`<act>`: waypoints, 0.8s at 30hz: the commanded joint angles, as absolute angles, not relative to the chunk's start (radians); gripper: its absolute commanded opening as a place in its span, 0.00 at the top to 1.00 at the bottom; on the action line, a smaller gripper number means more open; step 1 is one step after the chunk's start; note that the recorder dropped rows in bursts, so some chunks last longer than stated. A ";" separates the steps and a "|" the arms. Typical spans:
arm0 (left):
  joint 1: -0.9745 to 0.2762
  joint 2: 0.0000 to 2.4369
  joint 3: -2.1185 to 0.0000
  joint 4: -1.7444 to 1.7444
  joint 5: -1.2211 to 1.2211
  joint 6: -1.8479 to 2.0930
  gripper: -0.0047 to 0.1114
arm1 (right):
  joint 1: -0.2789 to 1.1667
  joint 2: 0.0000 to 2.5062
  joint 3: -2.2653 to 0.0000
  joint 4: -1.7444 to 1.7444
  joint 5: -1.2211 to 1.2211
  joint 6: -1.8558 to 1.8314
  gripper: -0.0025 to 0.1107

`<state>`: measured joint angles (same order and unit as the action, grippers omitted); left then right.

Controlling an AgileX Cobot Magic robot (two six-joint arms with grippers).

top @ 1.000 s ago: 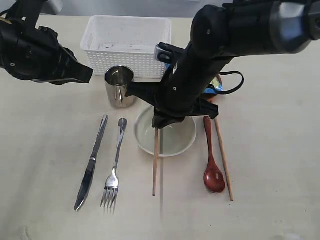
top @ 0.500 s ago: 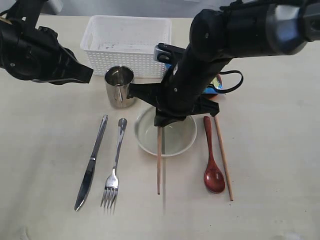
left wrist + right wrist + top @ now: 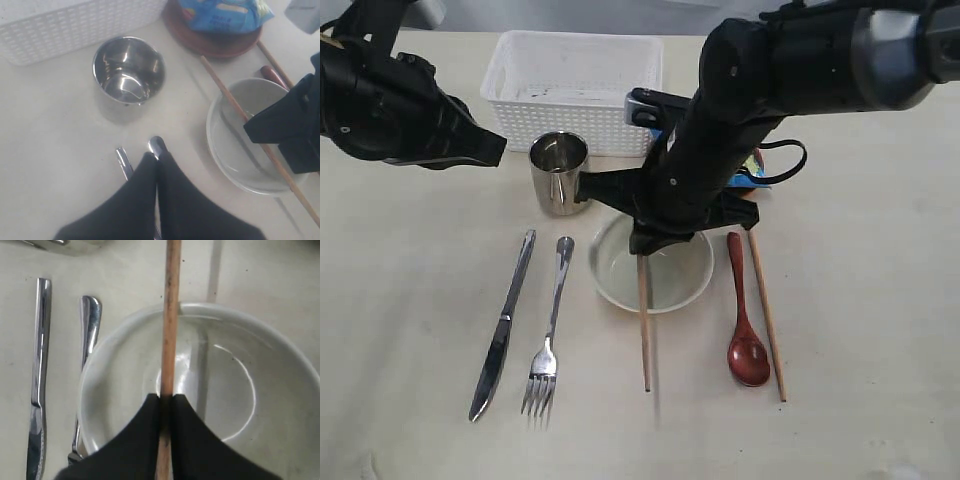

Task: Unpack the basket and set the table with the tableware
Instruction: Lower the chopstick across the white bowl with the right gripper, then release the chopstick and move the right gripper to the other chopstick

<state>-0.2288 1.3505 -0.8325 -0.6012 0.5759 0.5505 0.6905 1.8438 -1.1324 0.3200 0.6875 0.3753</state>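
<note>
Pinched by the right gripper (image 3: 165, 401), the chopstick (image 3: 644, 330) has been shifted over the bowl (image 3: 685, 282) toward the spoon (image 3: 748, 358), likely for pairing. The left gripper (image 3: 156, 161) is closed, empty.

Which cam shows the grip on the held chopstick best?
Right wrist view: the right gripper visibly pinches the chopstick. Exterior view shows its lower length, grip hidden under the arm. Left wrist view shows it crossing the bowl, grip hidden.
</note>
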 commanded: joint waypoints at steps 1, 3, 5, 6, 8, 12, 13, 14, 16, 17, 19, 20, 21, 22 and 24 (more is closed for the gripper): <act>-0.234 1.342 -0.830 -0.606 0.566 0.545 0.96 | 0.688 1.848 -1.139 0.306 0.707 0.355 0.83; -0.234 1.342 -0.830 -0.606 0.566 0.545 0.96 | 0.688 1.848 -1.139 0.306 0.709 0.355 0.68; -0.234 1.342 -0.830 -0.606 0.566 0.545 0.96 | 0.688 1.848 -1.139 0.306 0.709 0.359 0.53; -0.234 1.342 -0.830 -0.606 0.566 0.545 0.96 | 0.688 1.848 -1.139 0.306 0.707 0.361 0.48; -0.234 1.342 -0.830 -0.606 0.566 0.545 0.96 | 0.688 1.846 -1.139 0.301 0.705 0.361 0.42; -0.234 1.342 -0.830 -0.606 0.566 0.545 0.96 | 0.688 1.794 -1.139 0.218 0.711 0.359 0.42; -0.234 1.342 -0.830 -0.606 0.566 0.545 0.96 | 0.688 1.776 -1.139 0.189 0.716 0.364 0.42; -0.234 1.342 -0.830 -0.606 0.566 0.545 0.96 | 0.688 1.748 -1.139 0.135 0.733 0.380 0.42; -0.234 1.342 -0.830 -0.606 0.566 0.545 0.96 | 0.688 1.692 -1.133 -0.012 0.791 0.445 0.42; -0.234 1.342 -0.830 -0.606 0.566 0.545 0.96 | 0.688 1.680 -1.131 -0.057 0.810 0.473 0.42; -0.234 1.342 -0.830 -0.606 0.566 0.545 0.96 | 0.683 1.662 -1.090 -0.206 0.874 0.574 0.42; -0.234 1.342 -0.830 -0.606 0.566 0.545 0.96 | 0.654 1.661 -1.042 -0.225 0.868 0.591 0.42; -0.234 1.342 -0.830 -0.606 0.566 0.545 0.96 | 0.635 1.661 -1.021 -0.223 0.850 0.591 0.42; -0.234 1.342 -0.830 -0.606 0.566 0.545 0.96 | 0.592 1.661 -0.961 -0.218 0.784 0.591 0.42; -0.234 1.342 -0.830 -0.606 0.566 0.545 0.96 | 0.522 1.661 -0.880 -0.203 0.683 0.591 0.47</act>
<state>-0.2288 1.3505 -0.8325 -0.6012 0.5759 0.5505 0.5780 1.6662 -0.9465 -0.1995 0.7655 0.5824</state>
